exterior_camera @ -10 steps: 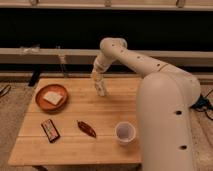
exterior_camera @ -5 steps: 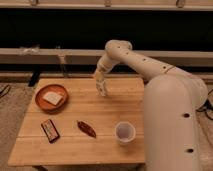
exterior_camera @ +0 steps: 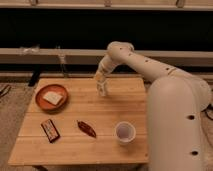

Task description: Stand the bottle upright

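My gripper (exterior_camera: 103, 90) is a small pale shape with a yellowish upper end. It appears at the back middle of the wooden table (exterior_camera: 110, 112). My gripper (exterior_camera: 102, 85) reaches down from the right at the end of the white arm (exterior_camera: 130, 57) and is open. The gripper's fingertips are at the tabletop or above it; I cannot tell which.
An orange-red plate (exterior_camera: 40, 102) holding a white item sits at the left. A dark flat packet (exterior_camera: 50, 130) and a red-brown wrapped snack (exterior_camera: 86, 128) lie near the front. A white paper cup (exterior_camera: 125, 132) stands front right. My white body (exterior_camera: 177, 130) fills the right side.
The arm's elbow has swung a little to the right. The gripper stays at about the same spot in the picture.
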Controlling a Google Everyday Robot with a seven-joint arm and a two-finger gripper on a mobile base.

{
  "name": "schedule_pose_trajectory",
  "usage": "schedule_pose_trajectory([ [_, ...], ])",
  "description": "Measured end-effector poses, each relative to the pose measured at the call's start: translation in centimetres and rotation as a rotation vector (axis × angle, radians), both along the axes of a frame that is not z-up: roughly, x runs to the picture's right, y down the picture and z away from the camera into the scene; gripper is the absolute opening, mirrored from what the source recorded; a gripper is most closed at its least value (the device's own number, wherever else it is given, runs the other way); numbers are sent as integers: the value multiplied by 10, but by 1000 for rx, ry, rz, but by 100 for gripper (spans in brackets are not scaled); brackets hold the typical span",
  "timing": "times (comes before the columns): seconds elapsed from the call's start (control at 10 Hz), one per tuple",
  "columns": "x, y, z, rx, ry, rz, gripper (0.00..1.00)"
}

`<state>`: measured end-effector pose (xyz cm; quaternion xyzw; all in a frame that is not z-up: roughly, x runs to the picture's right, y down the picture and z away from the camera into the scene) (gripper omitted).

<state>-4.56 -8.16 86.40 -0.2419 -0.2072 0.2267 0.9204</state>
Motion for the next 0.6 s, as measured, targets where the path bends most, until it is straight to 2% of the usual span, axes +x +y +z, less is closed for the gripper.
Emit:
schedule_pose_trajectory([
  [0.6, 10, -14, -7, 38, -26, 27, 80],
])
